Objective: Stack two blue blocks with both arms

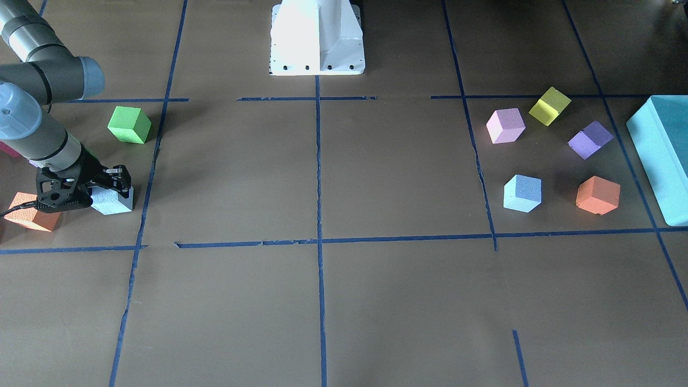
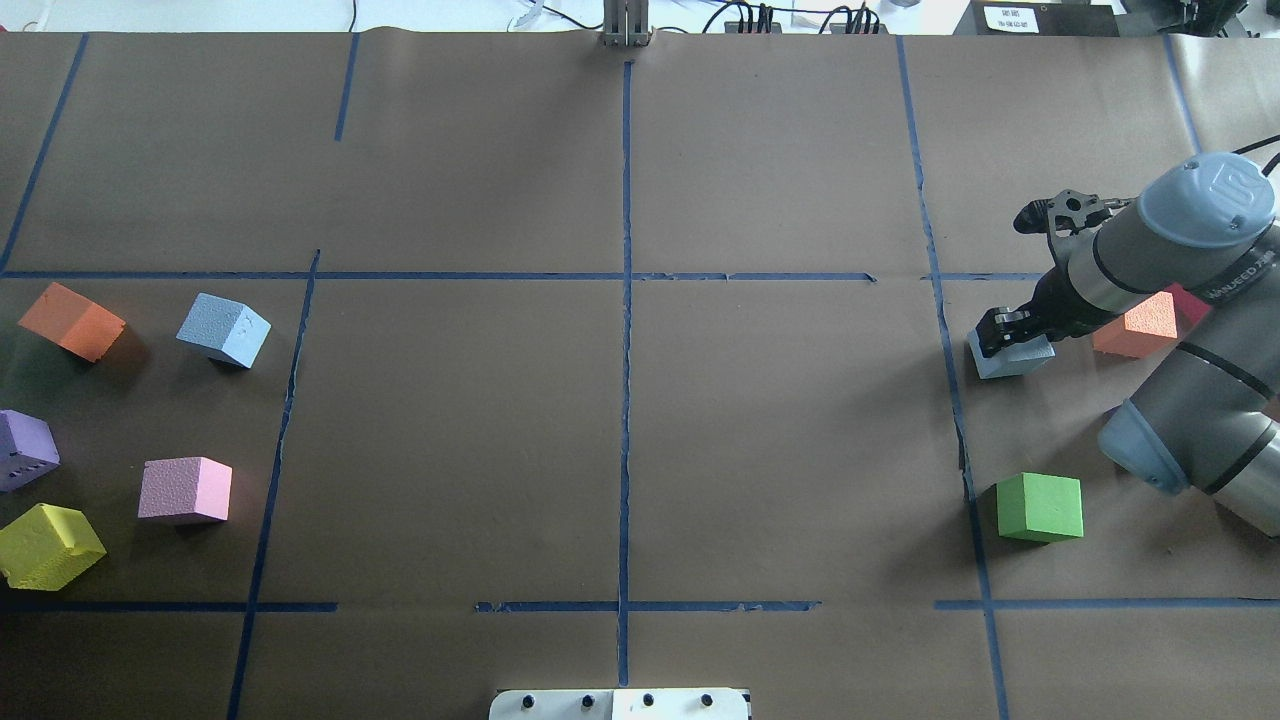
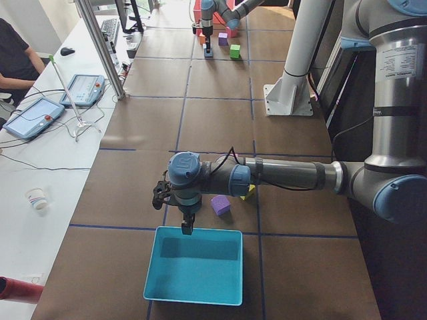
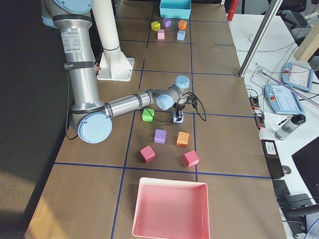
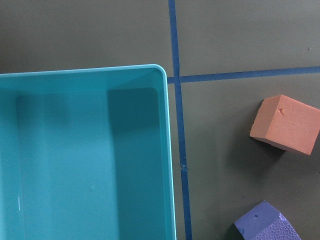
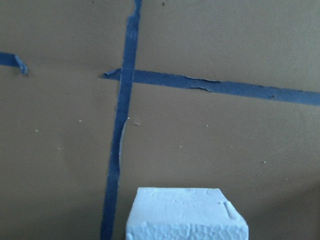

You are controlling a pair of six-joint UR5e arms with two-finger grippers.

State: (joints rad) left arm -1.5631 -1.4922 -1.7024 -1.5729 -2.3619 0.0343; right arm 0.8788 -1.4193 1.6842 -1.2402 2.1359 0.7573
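Note:
One pale blue block (image 2: 1012,358) rests on the table at the right of the overhead view, also seen in the front view (image 1: 114,201) and at the bottom of the right wrist view (image 6: 187,214). My right gripper (image 2: 1010,328) hangs directly over it, fingers open and close to its top. The second blue block (image 2: 224,330) sits among other cubes on the left side, far from either gripper; it also shows in the front view (image 1: 522,193). My left gripper (image 3: 187,227) shows only in the exterior left view, hovering over the teal box's edge; I cannot tell if it is open.
A green cube (image 2: 1040,507) and an orange cube (image 2: 1135,325) lie near the right gripper. Orange (image 2: 72,320), pink (image 2: 185,490), purple (image 2: 25,448) and yellow (image 2: 48,545) cubes surround the second blue block. The teal box (image 1: 658,156) stands beyond them.

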